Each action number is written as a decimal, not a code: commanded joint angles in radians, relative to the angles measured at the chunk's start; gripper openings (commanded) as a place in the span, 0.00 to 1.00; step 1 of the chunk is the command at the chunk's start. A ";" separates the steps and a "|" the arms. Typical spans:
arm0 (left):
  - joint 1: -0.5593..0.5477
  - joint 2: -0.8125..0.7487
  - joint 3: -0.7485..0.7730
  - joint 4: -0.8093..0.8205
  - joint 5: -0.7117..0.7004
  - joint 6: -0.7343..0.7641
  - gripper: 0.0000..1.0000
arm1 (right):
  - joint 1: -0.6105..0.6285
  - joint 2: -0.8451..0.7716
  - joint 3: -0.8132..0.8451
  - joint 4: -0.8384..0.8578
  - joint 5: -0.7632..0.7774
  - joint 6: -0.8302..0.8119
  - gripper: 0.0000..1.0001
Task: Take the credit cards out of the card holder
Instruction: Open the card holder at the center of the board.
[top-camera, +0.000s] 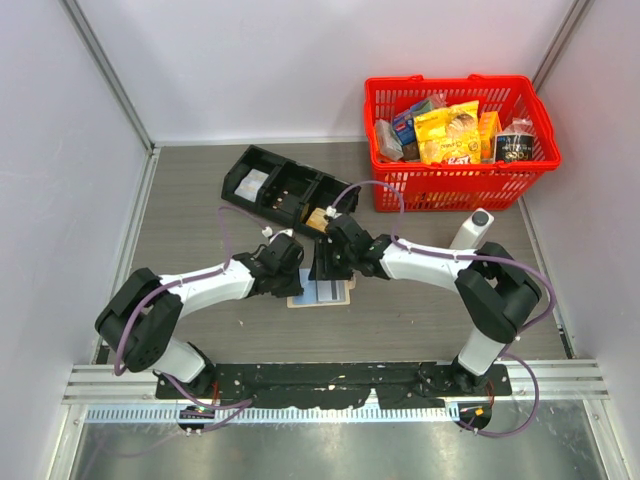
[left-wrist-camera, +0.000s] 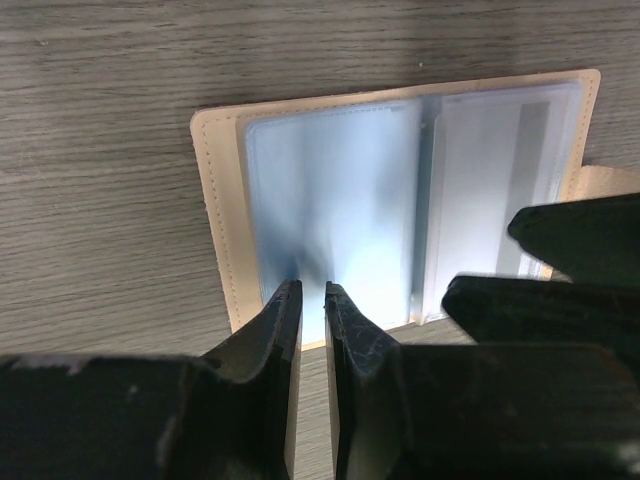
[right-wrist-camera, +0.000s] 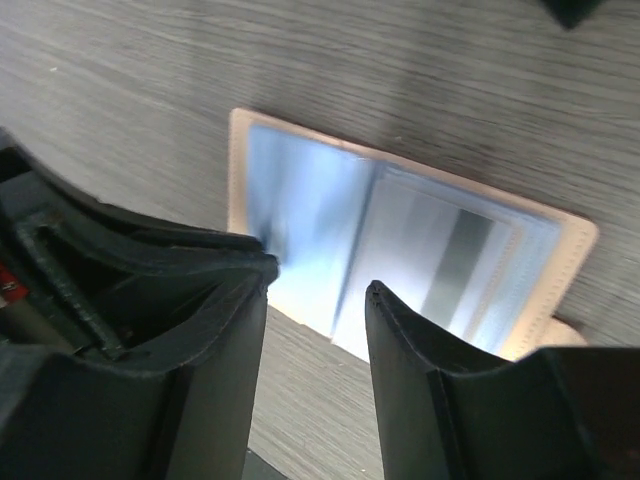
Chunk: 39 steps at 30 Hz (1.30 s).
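**Item: card holder** (top-camera: 320, 293). It lies opened flat on the bench (top-camera: 430, 325), at the middle of the overhead view, directly under both my wrists. The tan rim frames pale blue inner pages with clear sleeves.

**Item: credit cards.** None is out yet. A grey card with a dark stripe (right-wrist-camera: 462, 262) sits in the right-hand sleeves, and a pale blue face (left-wrist-camera: 335, 195) fills the left page. I cannot count the stack.

**Step in hand.** As I judge it, the holder is steadied open and a first card is being lined up for drawing.

**Item: left end effector** (left-wrist-camera: 312, 295). The fingers are drawn almost together, with only a slim slit between them. The tips are at the lower edge of the left page. I cannot tell whether they nip a sleeve edge or merely press it down.

**Item: right end effector** (right-wrist-camera: 318, 288). The fingers are spread, with nothing between them. They hang over the near edge of the holder close to the fold, and I cannot make out any contact.

**Next move calls for.** Lower one right fingertip onto the striped card's exposed edge, close on that edge alone, and slide it out along the sleeve while the left side pins the holder.

**Also present.** A black tray (top-camera: 240, 172) and a red basket (top-camera: 450, 192) stand toward the top of the frame, close together.
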 joint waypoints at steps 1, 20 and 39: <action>0.006 -0.004 -0.002 0.009 0.002 0.005 0.18 | 0.001 -0.004 0.043 -0.108 0.188 0.012 0.51; 0.007 -0.004 0.000 -0.011 -0.009 0.002 0.18 | 0.001 0.039 0.026 -0.137 0.244 0.034 0.53; 0.009 0.015 -0.002 -0.002 0.008 -0.001 0.17 | 0.002 0.048 0.003 0.051 -0.015 0.058 0.48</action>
